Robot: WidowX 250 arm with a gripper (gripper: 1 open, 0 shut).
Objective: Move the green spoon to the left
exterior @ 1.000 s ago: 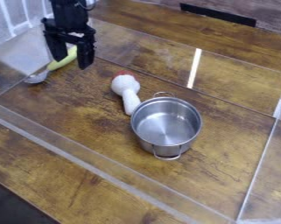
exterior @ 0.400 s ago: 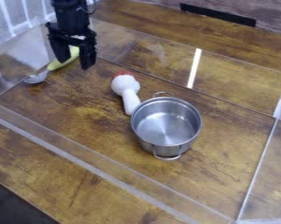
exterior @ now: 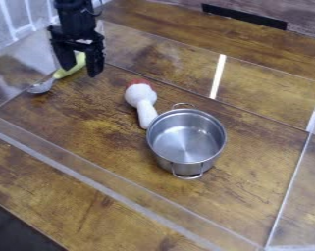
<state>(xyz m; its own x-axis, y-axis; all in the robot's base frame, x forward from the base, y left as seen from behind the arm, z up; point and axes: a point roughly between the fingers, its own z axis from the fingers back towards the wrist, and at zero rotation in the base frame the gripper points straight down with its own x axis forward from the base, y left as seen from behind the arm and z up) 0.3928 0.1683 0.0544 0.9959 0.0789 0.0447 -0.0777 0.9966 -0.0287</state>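
The green spoon (exterior: 68, 72) lies on the wooden table at the far left, its pale yellow-green handle pointing up-right and its silver bowl (exterior: 39, 87) at the lower left. My black gripper (exterior: 76, 59) hangs directly over the handle. It is open, with one finger on each side of the handle. The gripper hides the upper end of the handle. I cannot tell whether the fingertips touch the spoon or the table.
A white utensil with a rounded reddish end (exterior: 141, 101) lies mid-table. A steel pot (exterior: 187, 138) stands just right of it. Clear acrylic walls (exterior: 81, 176) border the wooden table (exterior: 251, 108) at the front, left and right.
The gripper has drifted slightly sideways over the spoon handle and stays open. The spoon, utensil and pot have not moved.
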